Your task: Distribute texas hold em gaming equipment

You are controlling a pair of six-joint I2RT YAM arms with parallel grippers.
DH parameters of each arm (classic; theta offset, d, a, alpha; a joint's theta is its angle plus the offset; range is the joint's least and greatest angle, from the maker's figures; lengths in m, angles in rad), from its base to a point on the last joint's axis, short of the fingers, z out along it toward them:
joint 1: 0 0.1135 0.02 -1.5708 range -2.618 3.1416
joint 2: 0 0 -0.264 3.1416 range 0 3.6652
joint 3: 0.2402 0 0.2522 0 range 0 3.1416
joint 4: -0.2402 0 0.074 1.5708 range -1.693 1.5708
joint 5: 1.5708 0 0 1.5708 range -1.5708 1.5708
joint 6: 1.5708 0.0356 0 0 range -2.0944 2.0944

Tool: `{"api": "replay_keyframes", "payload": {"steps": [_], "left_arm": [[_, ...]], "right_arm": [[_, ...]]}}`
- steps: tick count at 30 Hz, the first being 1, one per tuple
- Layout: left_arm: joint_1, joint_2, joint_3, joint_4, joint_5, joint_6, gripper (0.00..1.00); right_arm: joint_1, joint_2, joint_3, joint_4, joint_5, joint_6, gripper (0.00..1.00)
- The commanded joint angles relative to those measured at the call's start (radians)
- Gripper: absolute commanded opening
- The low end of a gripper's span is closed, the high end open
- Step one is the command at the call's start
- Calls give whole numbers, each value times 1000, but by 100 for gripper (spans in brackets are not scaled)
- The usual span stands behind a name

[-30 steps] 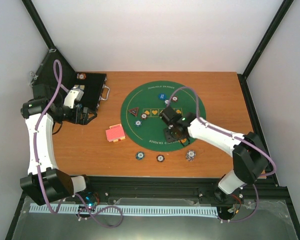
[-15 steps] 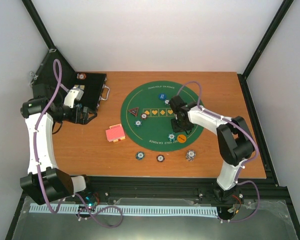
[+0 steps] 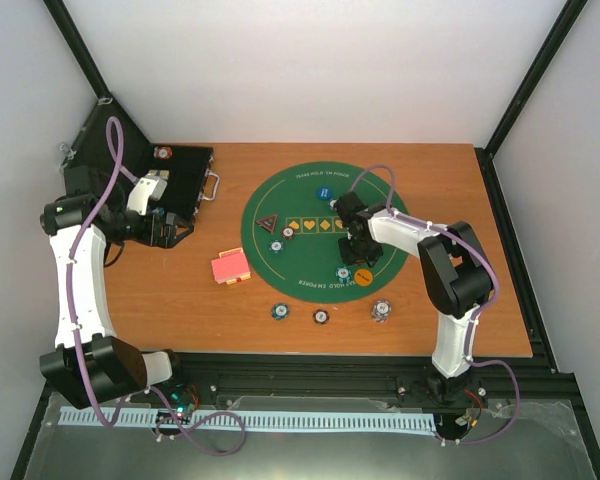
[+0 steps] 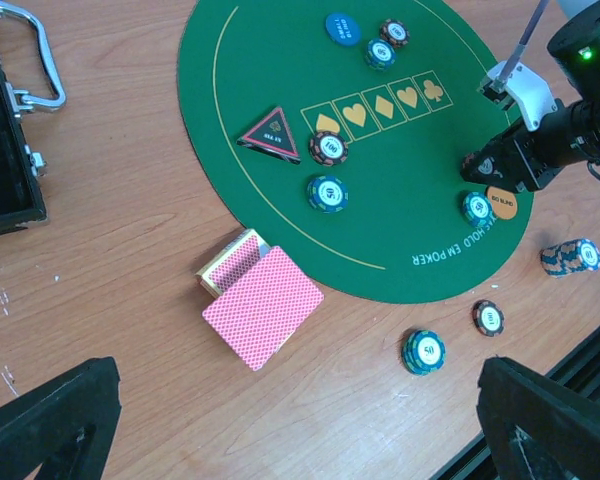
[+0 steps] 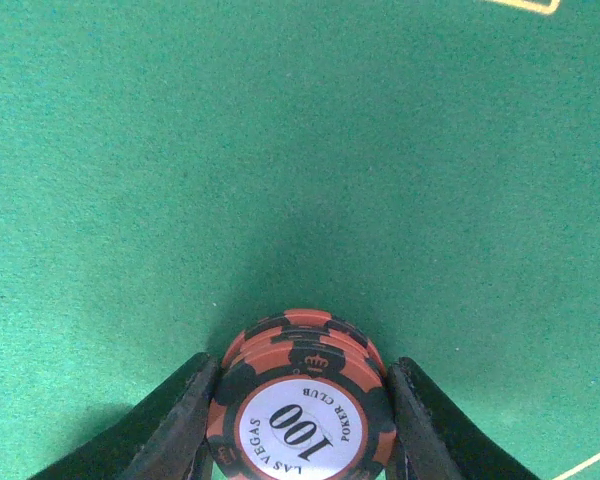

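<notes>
Nearer than the green felt mat (image 3: 270,265), three small piles of poker chips (image 3: 321,317) sit on the bare wooden worktop (image 3: 450,200). Red-backed cards (image 4: 263,305) lie just left of the mat's near edge. Over the mat's right half, the right end effector (image 3: 358,252) is closed around a stack of orange 100 chips (image 5: 302,405), with felt all around it. Left of the mat, the left end effector (image 3: 170,232) is spread wide and empty. Beyond it lies a black case (image 3: 185,178). Plain white walls (image 3: 310,70) stand behind.

Matt fuzzy felt mat (image 5: 300,150); smooth wood-grain table (image 4: 130,250); smooth plastic red chip stack (image 5: 302,412)
</notes>
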Motion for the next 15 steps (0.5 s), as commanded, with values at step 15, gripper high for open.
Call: {"api": "replay_keyframes", "payload": {"steps": [15], "left_arm": [[2, 2, 59, -30, 9, 21, 100]], "right_arm": [[-33, -40, -51, 14, -8, 6, 42]]}}
